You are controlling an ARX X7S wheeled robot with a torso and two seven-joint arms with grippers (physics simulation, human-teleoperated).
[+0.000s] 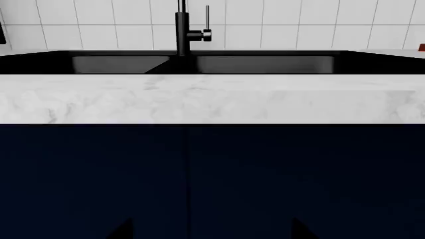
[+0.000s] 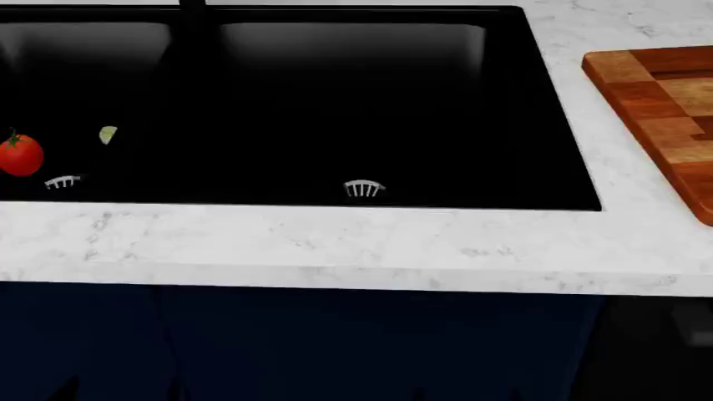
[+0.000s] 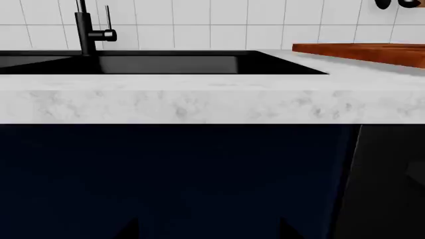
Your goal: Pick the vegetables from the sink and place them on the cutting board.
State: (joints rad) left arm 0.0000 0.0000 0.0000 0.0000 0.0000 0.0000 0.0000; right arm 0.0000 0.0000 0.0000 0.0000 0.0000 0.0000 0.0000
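The red tomato (image 2: 20,154) lies in the left basin of the black sink (image 2: 535,125), at the head view's left edge. The small pale green napa cabbage (image 2: 107,134) lies just right of it and a little farther back. The checkered wooden cutting board (image 2: 669,109) lies on the counter right of the sink; its edge shows in the right wrist view (image 3: 359,52). My left gripper (image 1: 212,231) and right gripper (image 3: 209,231) are both open and empty. They are held low, in front of the dark blue cabinet doors, below the counter's edge. The vegetables are hidden in both wrist views.
The marble countertop (image 2: 334,242) runs along the sink's front. The tall black faucet (image 1: 182,30) stands behind the basin divider, against a white tiled wall; it also shows in the right wrist view (image 3: 84,27). Silver drain grates (image 2: 362,189) sit in each basin.
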